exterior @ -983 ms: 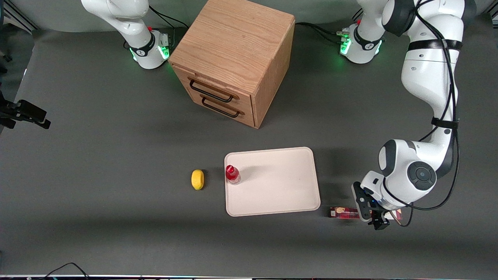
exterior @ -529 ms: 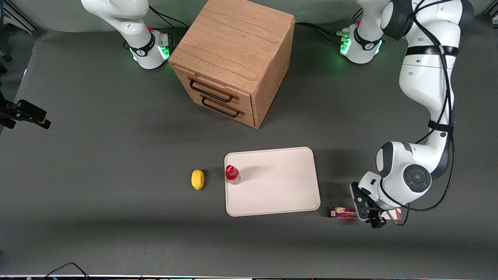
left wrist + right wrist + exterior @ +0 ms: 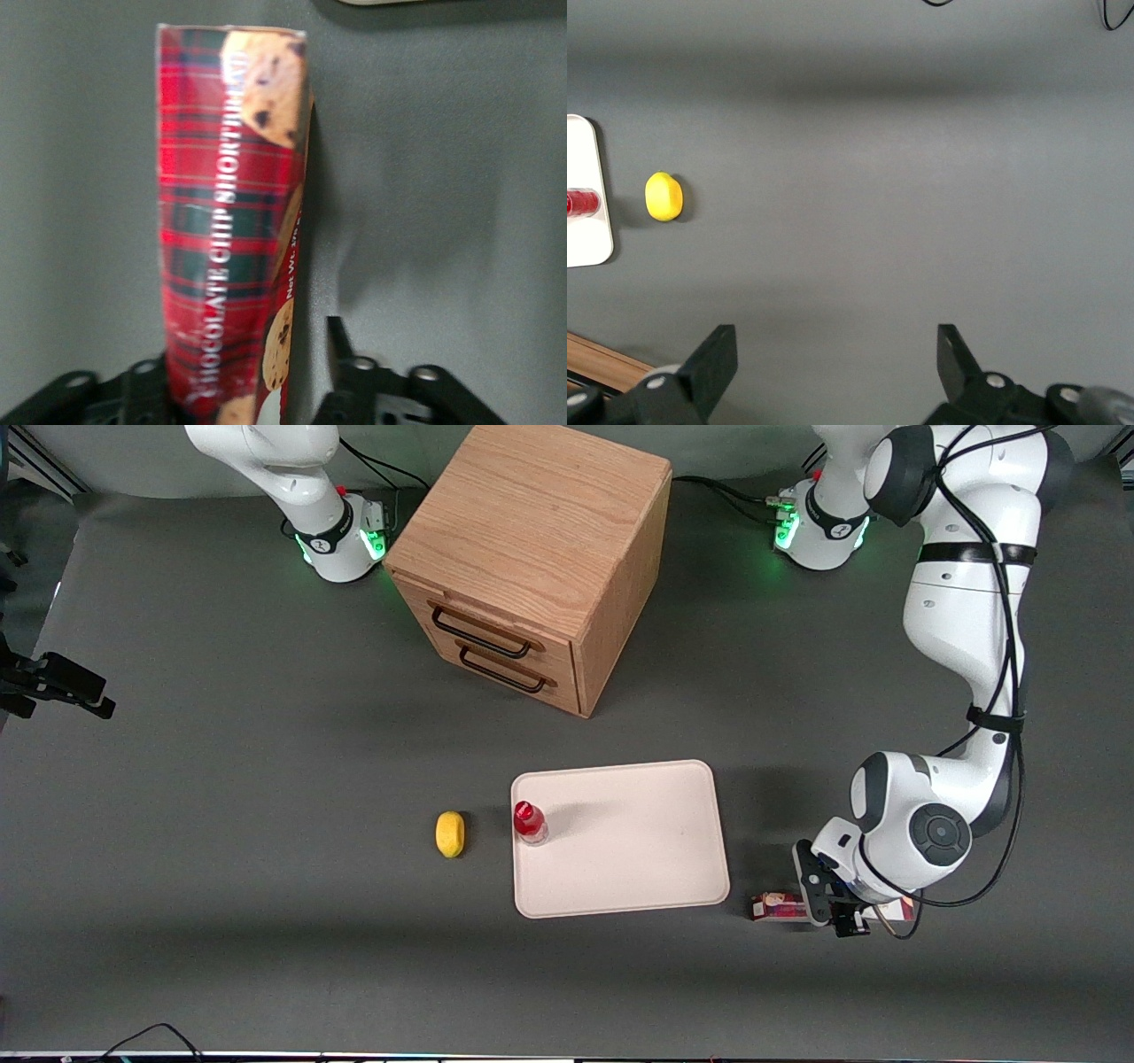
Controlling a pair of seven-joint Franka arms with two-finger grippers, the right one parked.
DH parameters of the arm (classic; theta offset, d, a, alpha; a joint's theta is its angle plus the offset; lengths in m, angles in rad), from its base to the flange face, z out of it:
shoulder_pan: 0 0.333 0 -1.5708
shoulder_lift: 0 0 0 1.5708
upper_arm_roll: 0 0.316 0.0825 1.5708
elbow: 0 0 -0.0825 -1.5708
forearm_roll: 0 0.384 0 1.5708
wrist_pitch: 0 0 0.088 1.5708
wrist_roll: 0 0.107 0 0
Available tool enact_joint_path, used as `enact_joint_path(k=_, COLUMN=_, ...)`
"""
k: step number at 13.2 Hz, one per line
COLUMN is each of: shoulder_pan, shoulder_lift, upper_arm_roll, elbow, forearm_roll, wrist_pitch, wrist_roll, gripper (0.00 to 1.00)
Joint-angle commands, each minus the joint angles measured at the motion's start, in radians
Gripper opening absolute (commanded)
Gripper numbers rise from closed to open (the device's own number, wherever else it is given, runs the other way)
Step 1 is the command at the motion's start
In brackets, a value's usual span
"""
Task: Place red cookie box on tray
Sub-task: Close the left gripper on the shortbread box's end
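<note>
Tartan red cookie box (image 3: 232,212) between parted pincer (image 3: 252,381) fingers.

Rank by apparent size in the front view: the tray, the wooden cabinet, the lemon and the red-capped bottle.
1. Wooden cabinet, though it stands tall.
2. Tray.
3. Lemon and red-capped bottle look alike in size.

The gripper is at the red cookie box.
</note>
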Motion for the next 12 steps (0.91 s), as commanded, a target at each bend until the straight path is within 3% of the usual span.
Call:
enact_joint_path(k=1, shoulder_pan=-0.003, shoulder_lift=0.015, upper_arm_roll=0.002, elbow=0.025, forearm_roll=0.018, wrist_pitch=0.004, wrist_roll=0.028, gripper=0.00)
enact_joint_path(k=6, shoulder_pan=-0.004, shoulder_lift=0.002, upper_arm_roll=0.000, elbow=0.066, forearm_roll=0.023, wrist_pitch=-0.051, wrist_roll=0.028, gripper=0.00)
enact_joint_path(k=12, shoulder_pan=-0.004, shoulder_lift=-0.130, upper_arm_roll=0.000, elbow=0.228, forearm_roll=0.018, wrist_pitch=-0.439, wrist_roll=0.014, gripper=0.00)
